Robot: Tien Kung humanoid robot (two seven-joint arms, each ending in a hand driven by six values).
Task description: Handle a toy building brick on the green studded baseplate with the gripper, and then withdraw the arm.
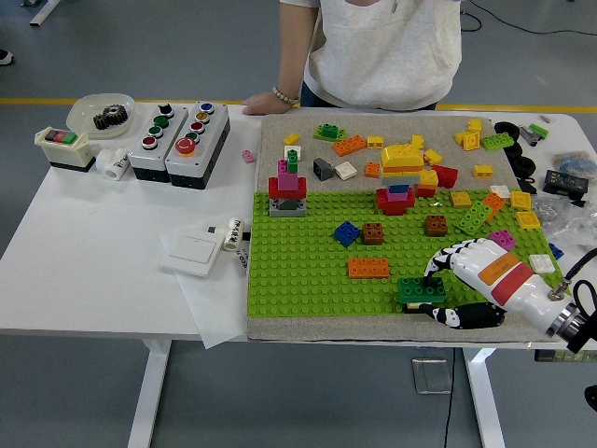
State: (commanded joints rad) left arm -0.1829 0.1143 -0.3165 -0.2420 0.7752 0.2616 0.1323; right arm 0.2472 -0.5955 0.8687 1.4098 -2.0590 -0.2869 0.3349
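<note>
Right hand [446, 285] reaches in from the lower right, its fingers [438, 263] over the top of the dark green brick [422, 290] and thumb below its near side, closed on it. The brick is held above the green studded baseplate [308, 271] near its front edge, just right of an orange brick [368, 268]; blue [346, 233] and brown [373, 233] bricks lie farther back. At the white table [103, 252] far side a person's hand [261, 101] rests on the edge
</note>
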